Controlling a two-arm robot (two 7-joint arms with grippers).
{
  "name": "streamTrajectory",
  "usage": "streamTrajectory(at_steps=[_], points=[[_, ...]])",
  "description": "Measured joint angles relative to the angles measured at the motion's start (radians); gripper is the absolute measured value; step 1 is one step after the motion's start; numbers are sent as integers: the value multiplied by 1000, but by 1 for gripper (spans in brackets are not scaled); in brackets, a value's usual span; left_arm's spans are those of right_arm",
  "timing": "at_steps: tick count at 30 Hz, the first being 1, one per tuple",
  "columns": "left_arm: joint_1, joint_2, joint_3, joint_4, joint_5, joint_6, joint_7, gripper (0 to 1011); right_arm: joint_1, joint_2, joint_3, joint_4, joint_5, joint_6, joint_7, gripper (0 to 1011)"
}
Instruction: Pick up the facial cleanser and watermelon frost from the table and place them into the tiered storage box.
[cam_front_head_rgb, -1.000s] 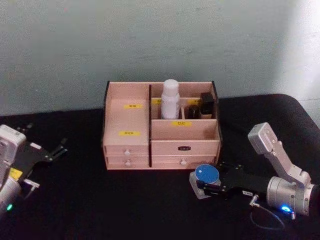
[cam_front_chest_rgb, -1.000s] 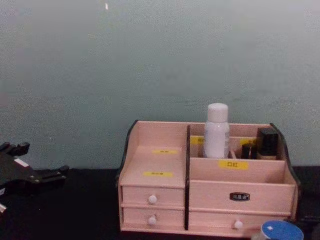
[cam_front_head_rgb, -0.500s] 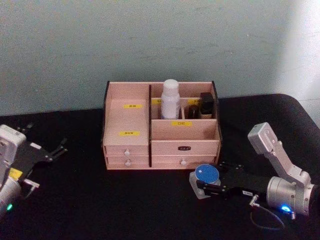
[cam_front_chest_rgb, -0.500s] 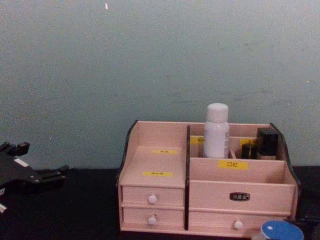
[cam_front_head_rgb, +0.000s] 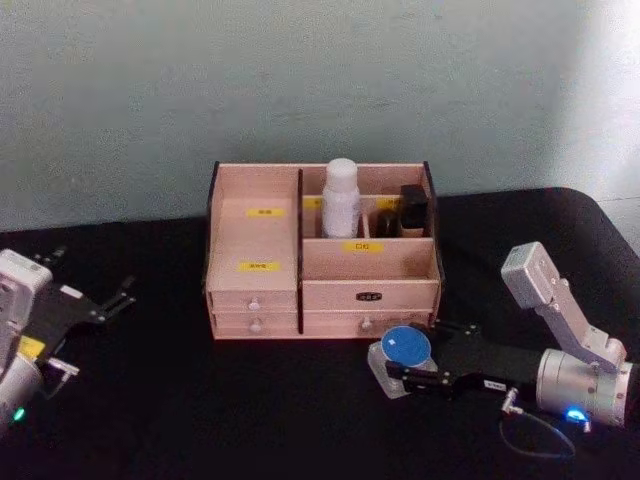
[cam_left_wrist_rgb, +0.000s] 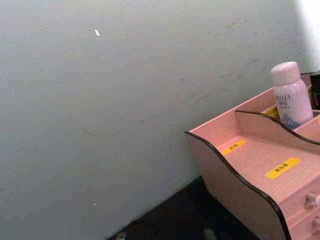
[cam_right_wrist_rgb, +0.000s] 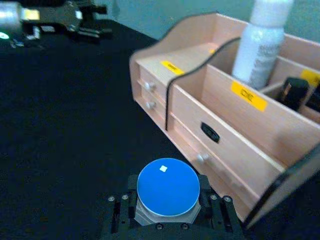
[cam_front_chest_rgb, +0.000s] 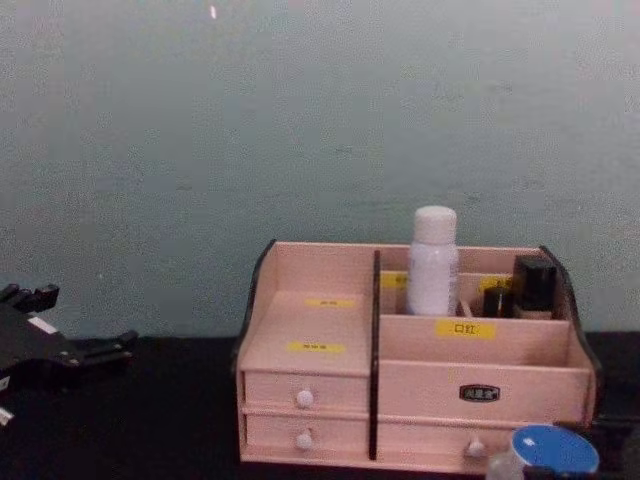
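Jar with blue lid is clamped in right gripper and has shifted nearer the storage box drawers since a moment ago, so the carry looks underway. Left gripper sits parked at left edge of table, fingers spread. White bottle stands in a rear compartment.

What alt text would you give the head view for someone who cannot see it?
The right gripper holds a small round blue-lidded jar in front of a pale pink wooden tiered storage box containing a tall white bottle. The left gripper is parked far left.
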Motion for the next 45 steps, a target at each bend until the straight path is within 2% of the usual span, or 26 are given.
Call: streamTrajectory(at_steps=[9,18,24,34,45], points=[[0,0,0,0,0,0,0,1001,22,0,-13,-16,32,-19,37,708],[0,0,0,0,0,0,0,1001,77,-28,-37,-14,46,-63,60,708],[0,0,0,0,0,0,0,1001,129,-59,-58,5,40,-78,63,708],[0,0,0,0,0,0,0,1001,230,-134,-104,58,-10,-78,31,707],[0,0,0,0,0,0,0,1001,328,-224,-140,161,-30,-63,26,708]])
